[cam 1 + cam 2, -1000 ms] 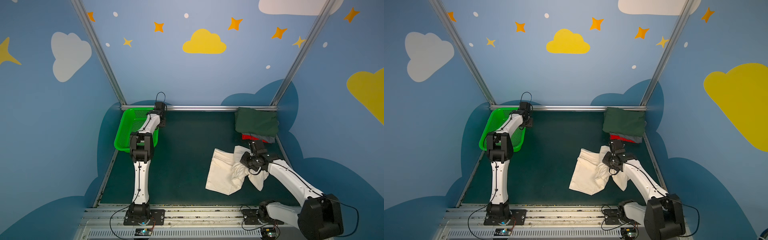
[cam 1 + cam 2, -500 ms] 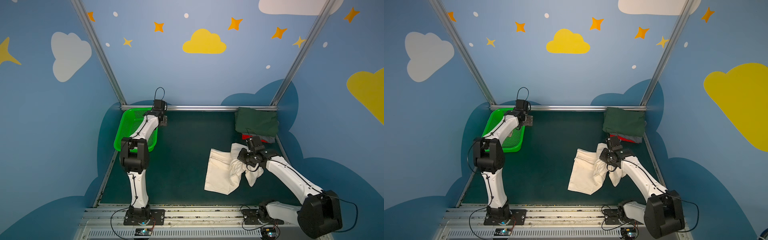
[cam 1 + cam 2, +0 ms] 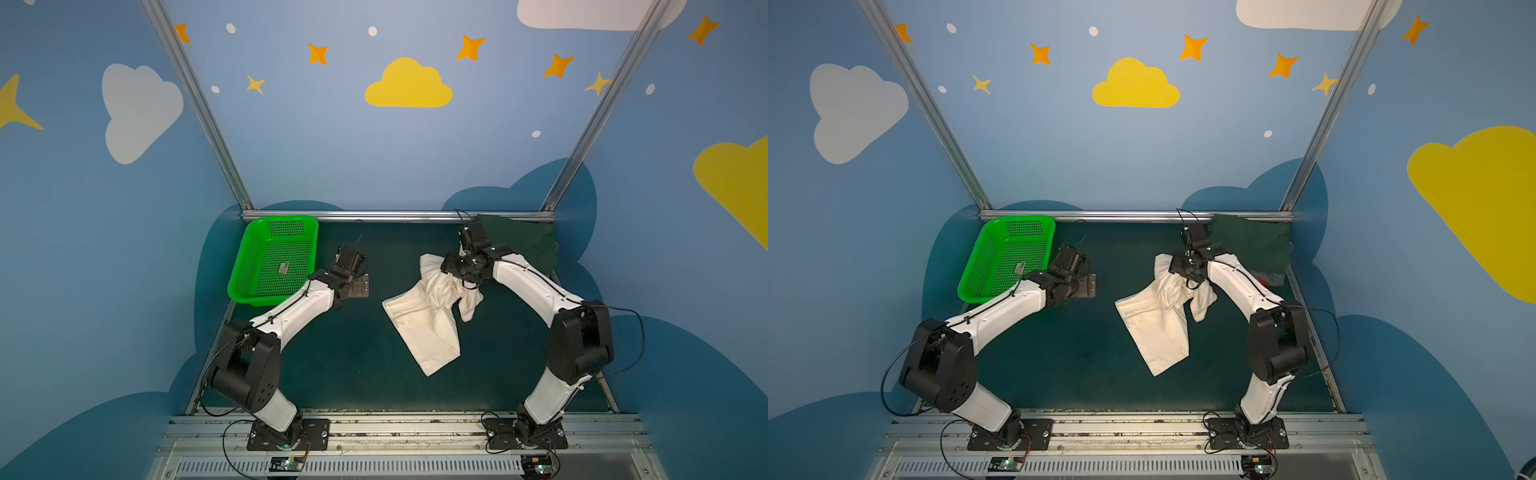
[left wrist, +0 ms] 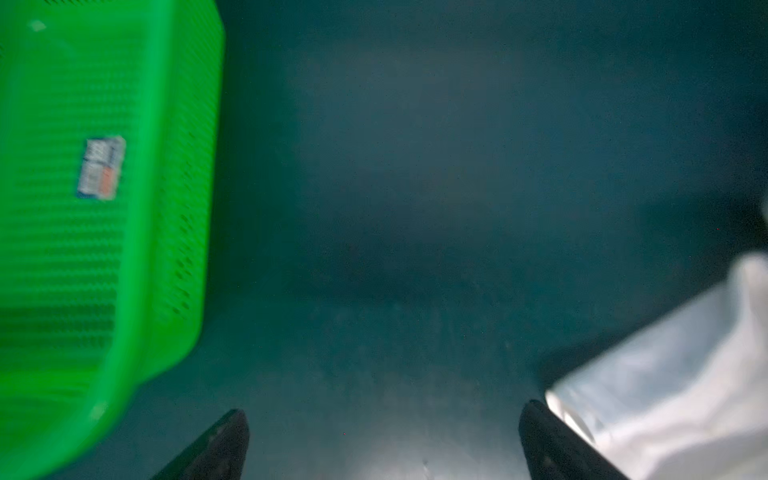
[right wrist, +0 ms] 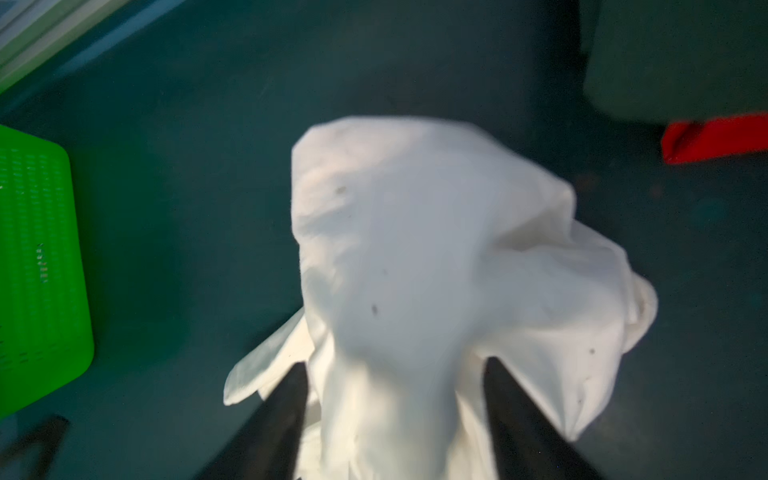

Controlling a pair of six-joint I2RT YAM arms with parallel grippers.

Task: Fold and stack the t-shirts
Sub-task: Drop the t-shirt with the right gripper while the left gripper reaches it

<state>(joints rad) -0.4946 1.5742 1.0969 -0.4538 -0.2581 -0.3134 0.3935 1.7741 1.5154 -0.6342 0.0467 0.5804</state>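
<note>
Just beside the folded stack (image 3: 528, 245), the cream tee (image 3: 428, 320) lies crumpled on the mat (image 3: 353, 353). Expect light, limp, non-slip cloth; grasp a hem corner. Right gripper (image 5: 395, 362): jaws apart, astride a bunched fold. Left gripper (image 4: 383, 407): spread wide, empty, well apart from the stack. Green basket (image 3: 243, 270), farther off, obstructs nothing.

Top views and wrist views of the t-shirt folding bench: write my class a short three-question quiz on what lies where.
1. True or false: the left claw grips the cream t-shirt.
2. Which tee tops the folded stack? A blue tee, B dark green tee, C yellow tee.
3. On which arm's side does the green basket stand?
Key: 1 false, it is open and empty; 2 B; 3 the left arm's.
</note>
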